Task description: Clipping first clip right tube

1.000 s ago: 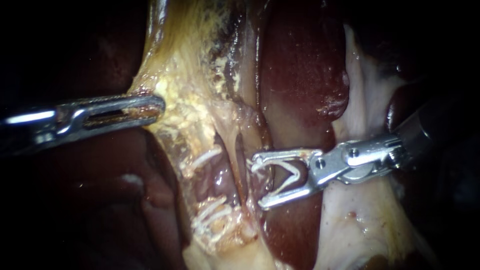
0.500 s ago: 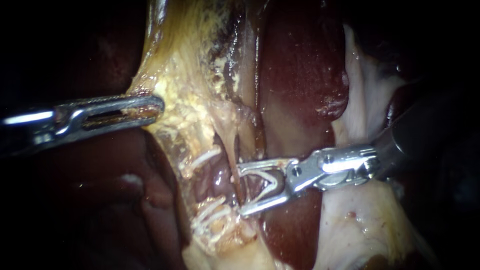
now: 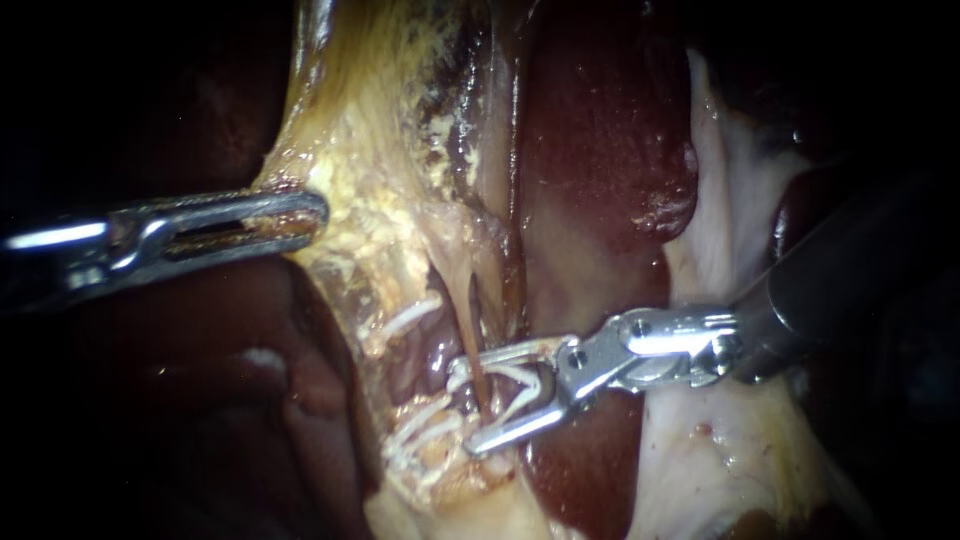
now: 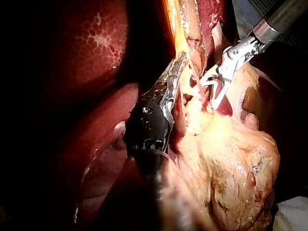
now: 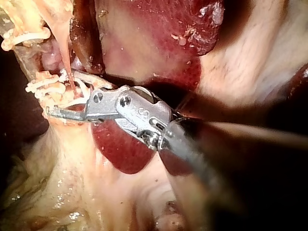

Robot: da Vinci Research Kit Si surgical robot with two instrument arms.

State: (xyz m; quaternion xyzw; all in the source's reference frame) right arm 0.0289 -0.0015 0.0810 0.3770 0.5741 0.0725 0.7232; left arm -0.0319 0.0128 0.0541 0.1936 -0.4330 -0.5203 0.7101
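My right instrument [image 3: 470, 408] comes in from the right. Its jaws stand open with a white V-shaped clip [image 3: 520, 385] seated between them. They straddle the right tube [image 3: 471, 335], a thin reddish strand running down the dissected field, and a gap still shows. The right wrist view shows the same: the tube [image 5: 66, 57] passes between the open jaws [image 5: 72, 96]. My left instrument [image 3: 290, 215] is shut on the edge of the yellowish tissue [image 3: 370, 220] and holds it to the left. In the left wrist view its jaws [image 4: 174, 74] also grip that tissue.
White clips [image 3: 410, 318] [image 3: 425, 428] sit on the left tube beside the right tube. Dark red liver [image 3: 600, 120] lies behind and below my right instrument. Pale membrane [image 3: 730, 200] spreads at the right. Bulky yellow fat [image 4: 231, 159] lies beside my left instrument.
My right instrument has moved left and slightly down. Its open clip-loaded jaws, earlier to the right of the tube, now straddle it. My left instrument has held still.
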